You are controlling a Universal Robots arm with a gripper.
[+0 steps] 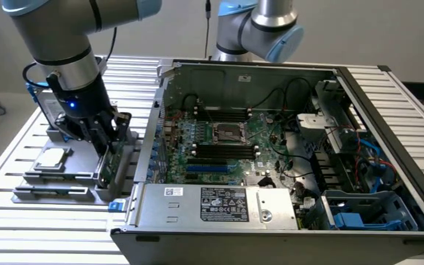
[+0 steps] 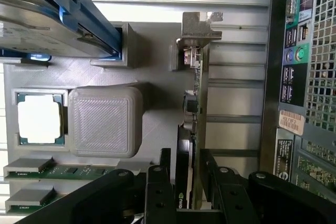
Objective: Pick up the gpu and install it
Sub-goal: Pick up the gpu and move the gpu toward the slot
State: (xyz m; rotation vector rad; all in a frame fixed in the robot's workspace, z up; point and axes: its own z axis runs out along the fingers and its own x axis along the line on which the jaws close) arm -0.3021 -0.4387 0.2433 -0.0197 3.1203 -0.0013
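On the surface (image 1: 42,226), at the exterior view's left of the open case (image 1: 271,72), the gpu (image 1: 102,164) (image 2: 195,93) stands on its edge in a gray holder (image 1: 57,179) (image 2: 152,72). It is not lifted, so as I judge it the task is at its beginning: the picking up is not yet done and the installing is not yet done. The blue slot (image 1: 205,167) on the board inside the case has no card in it. The hand (image 1: 107,144) (image 2: 186,182) is part open and holds nothing. Its fingers (image 2: 164,174) stand one on each side of the gpu, near the end away from the silver bracket (image 2: 199,24), and I cannot tell if they touch it. The arm comes down from above, with the wrist upright and the hand pointing straight down at the holder.
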